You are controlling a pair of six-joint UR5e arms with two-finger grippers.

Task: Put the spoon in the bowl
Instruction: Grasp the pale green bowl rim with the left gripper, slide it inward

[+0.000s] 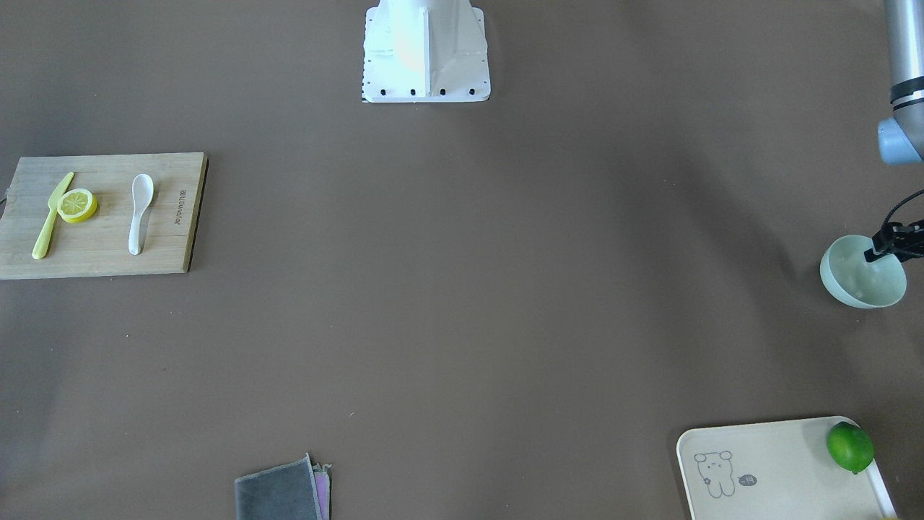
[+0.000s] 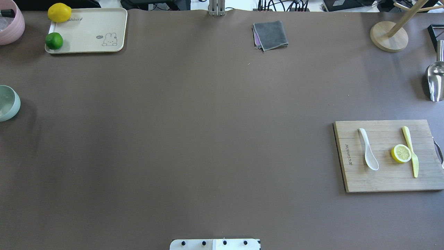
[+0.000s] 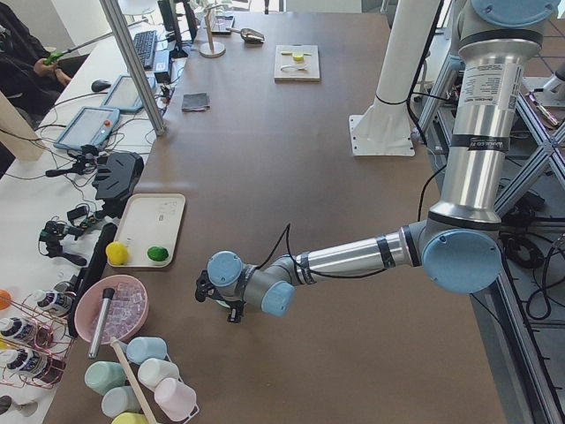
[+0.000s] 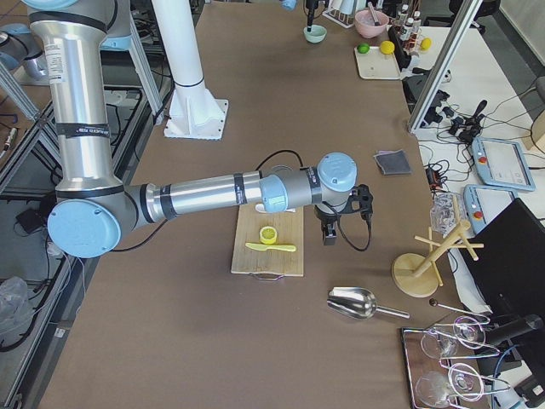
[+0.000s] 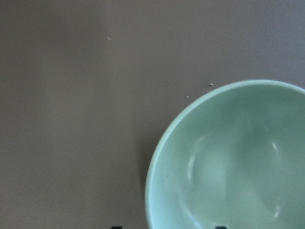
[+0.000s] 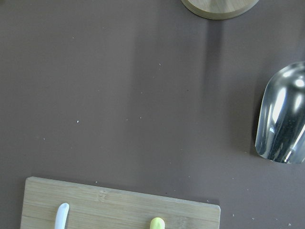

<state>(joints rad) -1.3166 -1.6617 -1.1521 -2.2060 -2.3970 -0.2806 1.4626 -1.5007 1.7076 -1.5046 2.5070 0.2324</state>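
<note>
Brown tabletop (image 2: 208, 139), spoon (image 2: 368, 149) on wooden board (image 2: 381, 180), perhaps bamboo

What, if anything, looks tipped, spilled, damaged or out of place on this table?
Nothing stands out. The spoon lies flat on the board beside the lemon slice and knife; the bowl stands upright and empty, with nothing spilled.

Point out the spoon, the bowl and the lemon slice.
spoon (image 2: 367, 148), overhead exterior view, on the handle just above the scoop.
bowl (image 1: 859, 283), exterior front-facing view, on its bare inside.
lemon slice (image 2: 401, 153), overhead exterior view, on its cut face.
</note>
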